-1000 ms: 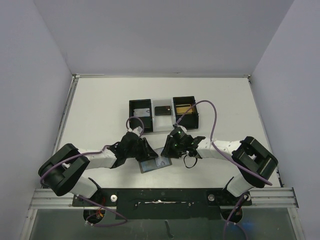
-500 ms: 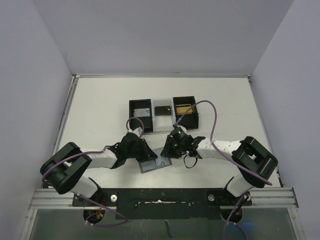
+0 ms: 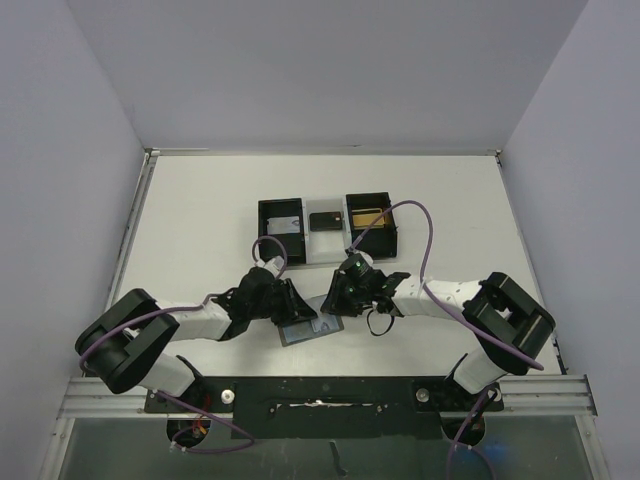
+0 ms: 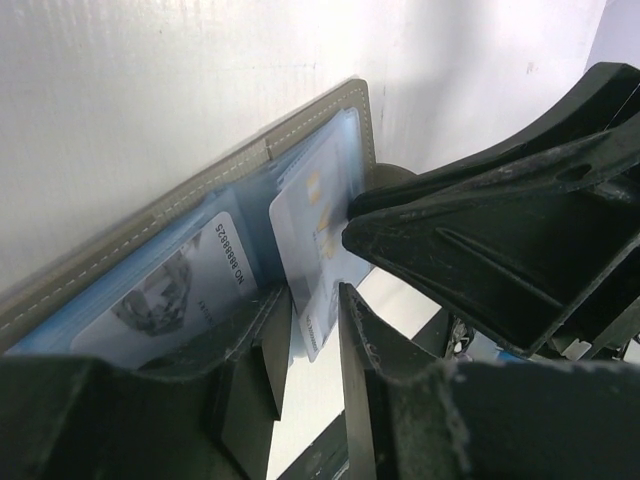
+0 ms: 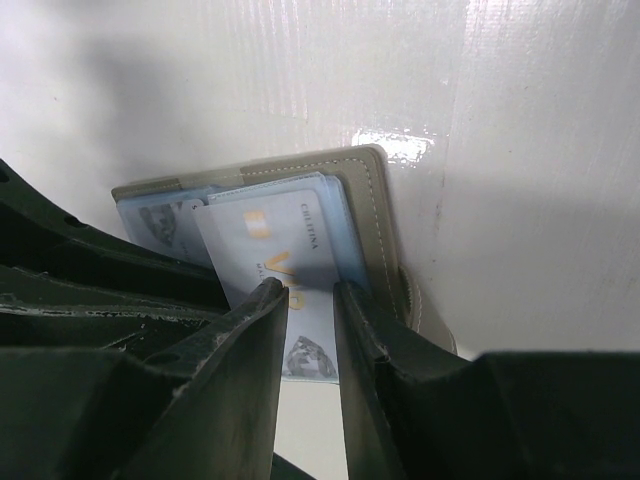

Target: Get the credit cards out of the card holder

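The grey card holder (image 3: pixel 305 333) lies open on the table near the arms, between both grippers. In the left wrist view one credit card (image 4: pixel 180 290) sits in the left pocket of the card holder (image 4: pixel 300 125). A second card (image 4: pixel 310 220) sticks partway out of the right pocket. Its corner lies in the narrow gap of my left gripper (image 4: pixel 315 300), which stands slightly open. My right gripper (image 5: pixel 308 290) is also slightly open, its tips set down on this protruding "VIP" card (image 5: pixel 270 235) and the holder (image 5: pixel 370 200). From above, the left gripper (image 3: pixel 298 308) and right gripper (image 3: pixel 330 300) nearly touch.
A black three-compartment tray (image 3: pixel 262 225) stands just behind the grippers, with a pale item in its left bin and a yellow one in its right bin. White walls close in the table on three sides.
The left arm has shifted slightly, its elbow moving a little. The card holder and the right arm have stayed where they were.
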